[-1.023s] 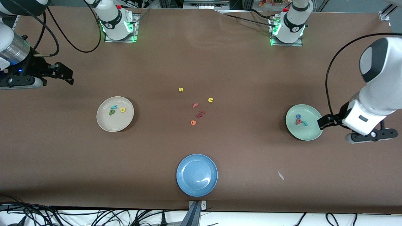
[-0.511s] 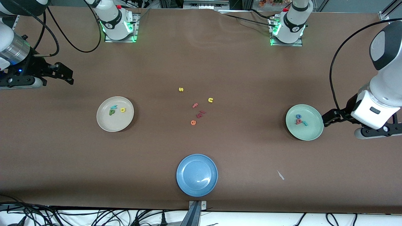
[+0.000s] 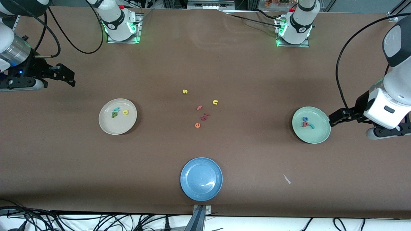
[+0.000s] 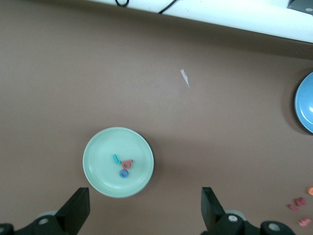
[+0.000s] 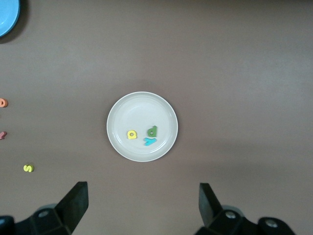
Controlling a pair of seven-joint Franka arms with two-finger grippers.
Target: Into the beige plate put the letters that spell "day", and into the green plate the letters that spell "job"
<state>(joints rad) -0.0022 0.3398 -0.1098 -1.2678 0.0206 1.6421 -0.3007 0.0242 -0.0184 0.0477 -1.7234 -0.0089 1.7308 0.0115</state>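
Two grippers stood wide open and empty, each up in the air at its own end of the table. The right gripper (image 3: 64, 77) hung over bare brown cloth well apart from the beige plate (image 3: 106, 126), where the letters that spell "day" (image 3: 119, 111) lay together. Loose letters (image 3: 202, 109) sat mid-table, with the blue plate (image 3: 201, 192) nearer the front camera, close to the table edge. The letters that spell "job" (image 3: 307, 123) lay in the green plate (image 3: 316, 136); the left gripper (image 3: 335, 119) hovered at its rim.
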